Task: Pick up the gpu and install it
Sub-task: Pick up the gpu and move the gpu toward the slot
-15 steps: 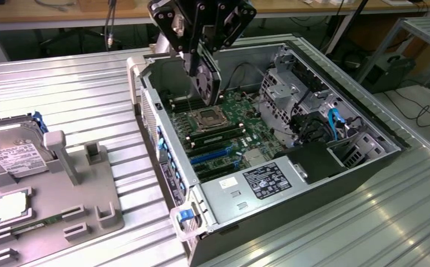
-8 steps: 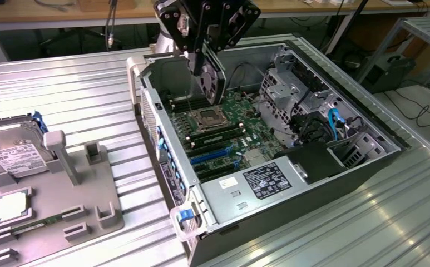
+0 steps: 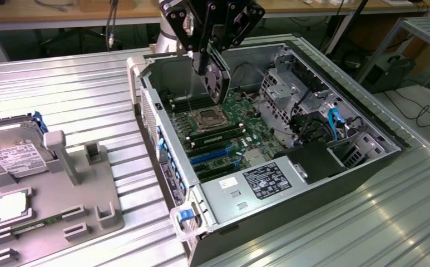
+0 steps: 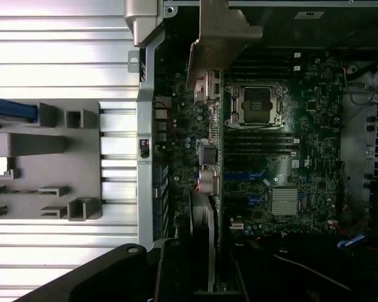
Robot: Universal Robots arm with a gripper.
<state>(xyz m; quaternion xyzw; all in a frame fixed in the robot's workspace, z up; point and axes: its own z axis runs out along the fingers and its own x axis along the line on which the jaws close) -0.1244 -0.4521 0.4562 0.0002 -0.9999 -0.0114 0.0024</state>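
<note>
Ribbed metal bench [image 3: 66,94] lies under everything. We see the gpu [image 3: 216,83] hanging on edge, clamped in the tool [image 3: 213,47], above the motherboard [image 3: 233,130] inside the open case [image 3: 149,111]. We judge it is picked up but not yet seated; seating needs its edge lined with 1 blue slot [image 3: 213,154].

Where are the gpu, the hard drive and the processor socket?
gpu [image 3: 216,83], exterior view, on its dark face.
hard drive [image 3: 13,156], exterior view, on its white label.
processor socket [image 4: 257,104], wrist view, on its middle.
</note>
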